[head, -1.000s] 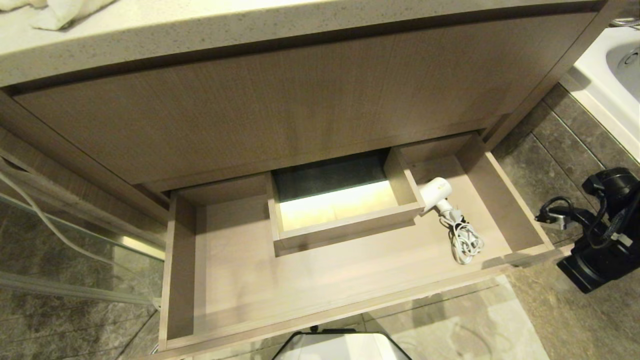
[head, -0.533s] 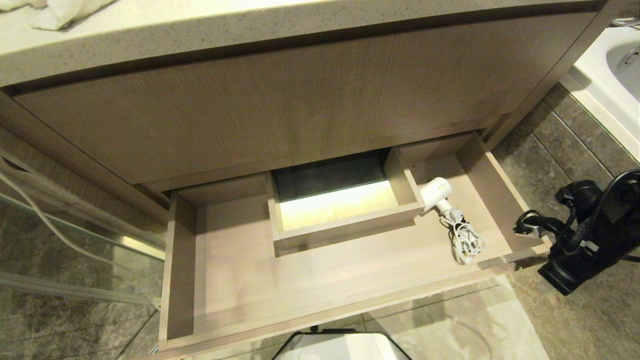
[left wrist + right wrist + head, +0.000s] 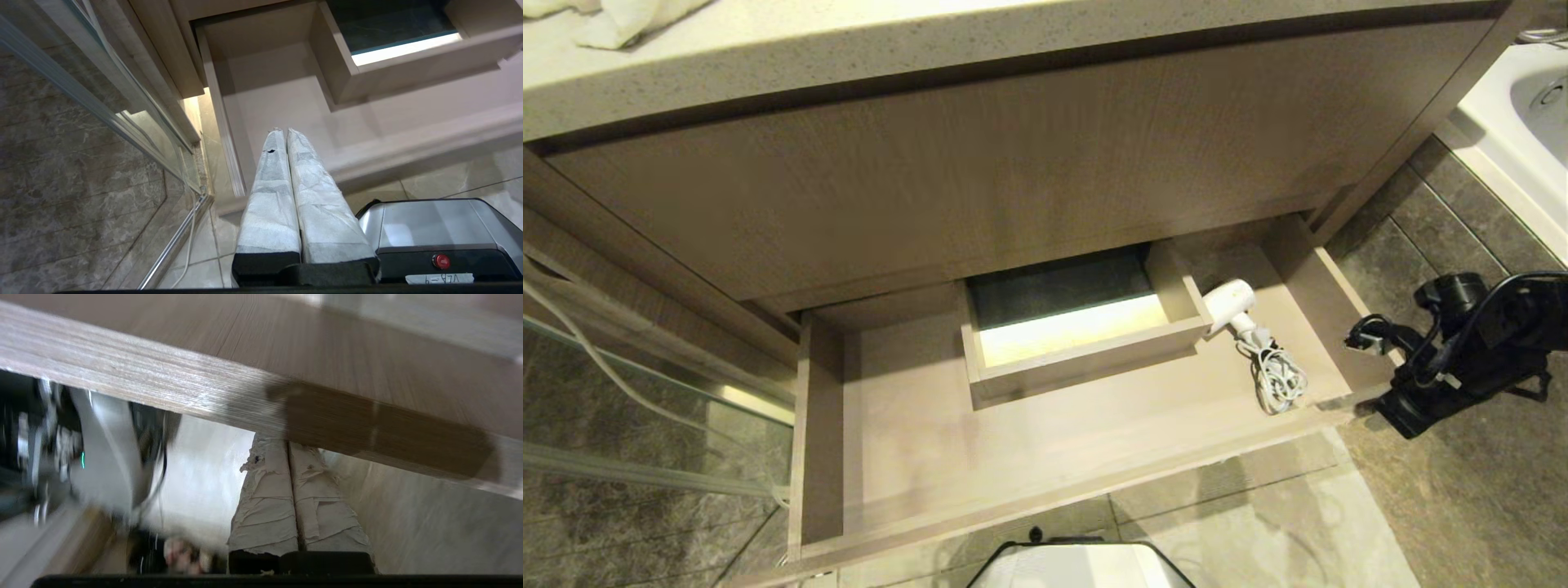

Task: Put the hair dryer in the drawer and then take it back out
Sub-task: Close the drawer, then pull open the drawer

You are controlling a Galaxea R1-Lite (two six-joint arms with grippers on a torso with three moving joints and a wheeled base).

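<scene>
The drawer (image 3: pixel 1054 425) stands pulled out below the tall wood-grain panel. In its right-hand part lies the white hair dryer (image 3: pixel 1230 300), barrel against the boxed cut-out (image 3: pixel 1086 359), with its coiled cord (image 3: pixel 1278 380) nearer the front. My right arm (image 3: pixel 1470 351) reaches in at the drawer's right front corner. In the right wrist view my right gripper (image 3: pixel 287 442) is shut and empty, its tips against the drawer front (image 3: pixel 163 379). My left gripper (image 3: pixel 284 131) hangs shut and empty, parked before the drawer's left end (image 3: pixel 261 81).
A speckled countertop (image 3: pixel 931 49) with a white towel (image 3: pixel 613 20) overhangs the cabinet. A white fixture (image 3: pixel 1519 122) stands at the far right, a glass door with a metal rail (image 3: pixel 645 478) at the left. My base (image 3: pixel 1078 567) sits before the drawer.
My right arm has swung left to the drawer's right front corner. The drawer has slid a little inward, carrying the hair dryer with it. The left arm stayed still.
</scene>
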